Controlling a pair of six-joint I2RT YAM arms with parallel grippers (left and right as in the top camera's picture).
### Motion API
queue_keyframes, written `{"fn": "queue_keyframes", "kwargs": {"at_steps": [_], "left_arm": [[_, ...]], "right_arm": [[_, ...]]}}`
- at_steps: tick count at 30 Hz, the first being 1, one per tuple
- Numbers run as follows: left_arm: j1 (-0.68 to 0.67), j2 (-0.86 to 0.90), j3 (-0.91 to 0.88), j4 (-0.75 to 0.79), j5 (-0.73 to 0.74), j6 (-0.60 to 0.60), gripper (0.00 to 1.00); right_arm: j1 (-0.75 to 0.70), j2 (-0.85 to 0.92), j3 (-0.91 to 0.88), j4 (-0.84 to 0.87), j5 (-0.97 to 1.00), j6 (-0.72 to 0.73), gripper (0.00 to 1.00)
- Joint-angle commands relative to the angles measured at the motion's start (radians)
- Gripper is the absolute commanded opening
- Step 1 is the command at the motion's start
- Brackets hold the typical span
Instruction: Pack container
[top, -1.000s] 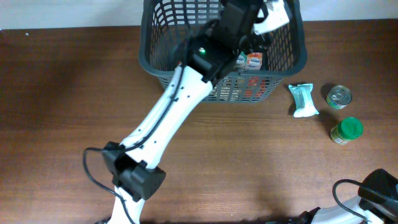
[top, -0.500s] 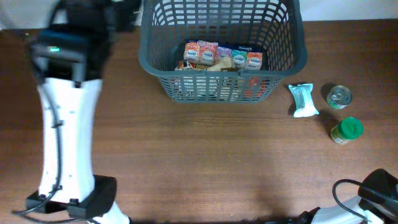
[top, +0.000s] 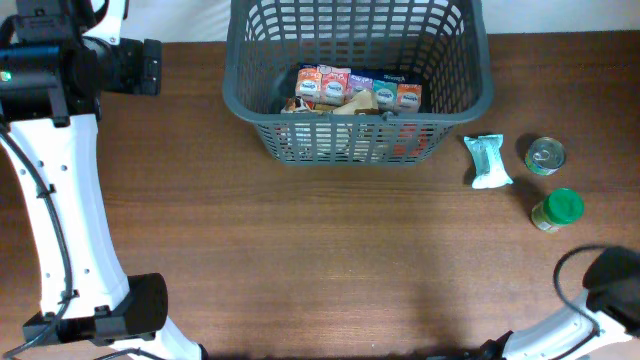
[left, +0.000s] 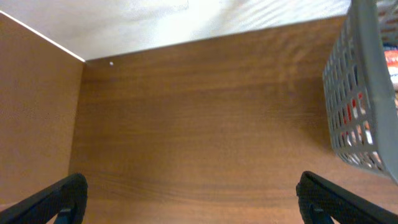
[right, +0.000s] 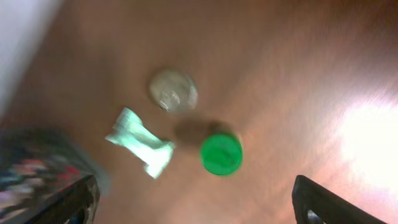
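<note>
Inside container (top: 462, 62), colourful cartons (top: 350, 88), print unreadable; left gripper (left: 193, 200), right gripper (right: 198, 200) spread, empty.

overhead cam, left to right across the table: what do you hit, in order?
left arm → dark grey basket → mint-green packet. The tin can and green-lidded jar come after the packet, but they overlap left to right, so they are not ordered.

Frame blurred. On brown wooden desk (right: 298, 74): round silver tin can (right: 173, 90), green-lidded jar (right: 221, 154) near it, pale green crinkled packet (right: 142, 143) just beside jar. Black fingers (right: 68, 199) spread wide.
</note>
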Motion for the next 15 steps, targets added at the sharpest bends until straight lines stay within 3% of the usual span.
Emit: {"fn": "queue_keyframes", "kwargs": {"at_steps": [1,5,15], "left_arm": [[0.001,0.002,-0.004,-0.008,0.020,-0.017,0.99],[0.001,0.001,-0.004,-0.008,0.020,-0.017,0.99],[0.001,0.001,-0.004,-0.008,0.020,-0.017,0.99]], "right_arm": [[0.052,0.048,-0.164,0.030,0.117,-0.009,0.88],[0.101,0.050,-0.365,0.143,0.151,-0.010,0.88],[0.138,0.050,-0.591,0.282,0.204,-0.005,0.88]]}}
